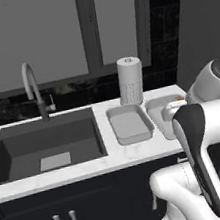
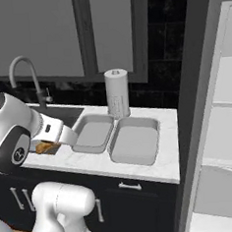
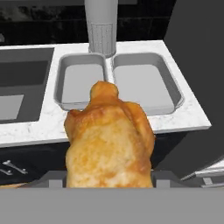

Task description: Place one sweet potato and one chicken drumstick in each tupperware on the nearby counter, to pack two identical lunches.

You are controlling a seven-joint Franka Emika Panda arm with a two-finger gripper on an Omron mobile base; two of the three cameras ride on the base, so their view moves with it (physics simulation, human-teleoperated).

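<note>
My gripper [image 3: 109, 178] is shut on a golden-brown chicken drumstick [image 3: 109, 140], held in the air in front of the counter [image 3: 43, 127] and nearer than its front edge. The drumstick hides most of the fingers. From the right base view the gripper [image 2: 45, 146] and drumstick [image 2: 42, 148] hang left of the trays, over the counter's front edge. Two light-grey tupperware trays sit side by side on the counter, both empty: the left one [image 3: 61, 94] [image 2: 92, 132] [image 1: 129, 124] and the right one [image 3: 173, 89] [image 2: 135, 143] [image 1: 156, 117]. The sweet potato is out of view.
A dark sink basin [image 1: 46, 143] with a curved faucet [image 1: 33, 89] lies left of the trays. A paper towel roll [image 1: 130, 81] stands just behind them. A tall dark panel [image 2: 196, 106] bounds the counter on the right. Dark cabinets [image 1: 64, 216] run below.
</note>
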